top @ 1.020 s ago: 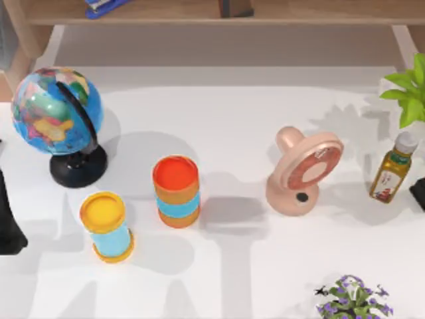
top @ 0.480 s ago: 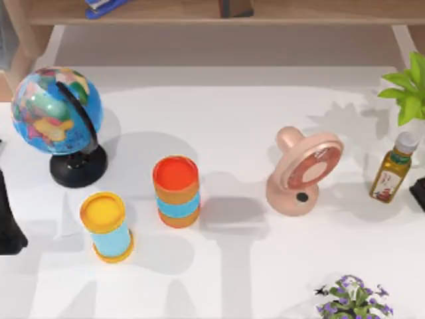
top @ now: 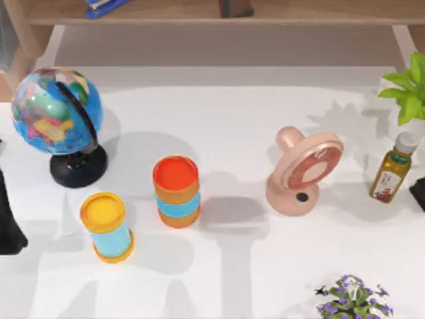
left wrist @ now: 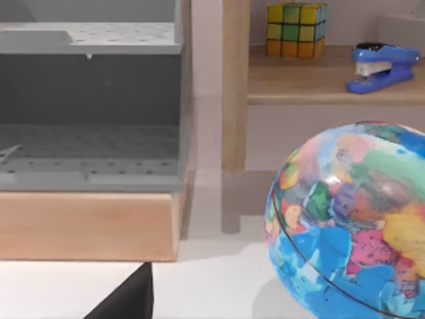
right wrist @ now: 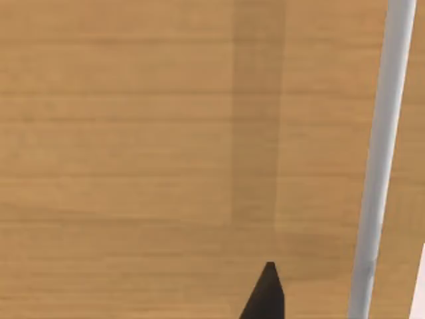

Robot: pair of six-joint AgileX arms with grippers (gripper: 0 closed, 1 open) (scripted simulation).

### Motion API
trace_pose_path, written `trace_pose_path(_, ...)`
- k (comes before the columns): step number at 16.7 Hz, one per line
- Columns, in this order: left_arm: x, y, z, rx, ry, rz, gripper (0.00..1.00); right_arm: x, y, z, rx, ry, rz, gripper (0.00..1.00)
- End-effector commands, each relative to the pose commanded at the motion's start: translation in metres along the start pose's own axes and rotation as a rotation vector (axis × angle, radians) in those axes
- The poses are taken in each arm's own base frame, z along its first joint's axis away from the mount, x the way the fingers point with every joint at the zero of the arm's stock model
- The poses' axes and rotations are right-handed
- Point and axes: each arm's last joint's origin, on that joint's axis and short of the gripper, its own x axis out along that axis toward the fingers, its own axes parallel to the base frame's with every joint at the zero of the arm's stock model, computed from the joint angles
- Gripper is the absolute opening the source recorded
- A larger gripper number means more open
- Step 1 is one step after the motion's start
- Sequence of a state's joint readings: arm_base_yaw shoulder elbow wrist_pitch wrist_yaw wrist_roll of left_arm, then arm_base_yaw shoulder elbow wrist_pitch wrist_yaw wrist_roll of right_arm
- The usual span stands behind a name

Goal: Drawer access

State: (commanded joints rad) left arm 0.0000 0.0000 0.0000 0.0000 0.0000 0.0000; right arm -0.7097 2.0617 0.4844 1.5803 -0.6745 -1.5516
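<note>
Grey perforated drawer in a wooden cabinet, beyond the globe at the surface's left: stiff, light-sliding, best gripped at its front edge. My left hand sits nearby; whether its fingers are spread, I cannot tell.

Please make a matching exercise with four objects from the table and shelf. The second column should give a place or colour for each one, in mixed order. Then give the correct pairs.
Column one:
1. globe
2. oil bottle
3. pink fan
4. blue stapler

Column two:
A. on the wooden shelf, beside a colour cube
B. at the table's left side, on a black base
C. near the table's right edge, below green leaves
D. right of the orange-lidded can

Pairs: 1-B, 2-C, 3-D, 4-A
</note>
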Motion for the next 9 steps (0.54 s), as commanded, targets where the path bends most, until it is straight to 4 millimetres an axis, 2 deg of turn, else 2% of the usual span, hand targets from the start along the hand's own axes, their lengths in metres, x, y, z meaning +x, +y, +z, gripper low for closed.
trace_pose_path(3,0.0,0.0,0.0,0.0,0.0,0.0,1.0,0.0,0.0,0.0,0.0,0.0,0.0,0.98)
trace_pose_path(9,0.0,0.0,0.0,0.0,0.0,0.0,1.0,0.0,0.0,0.0,0.0,0.0,0.0,1.0)
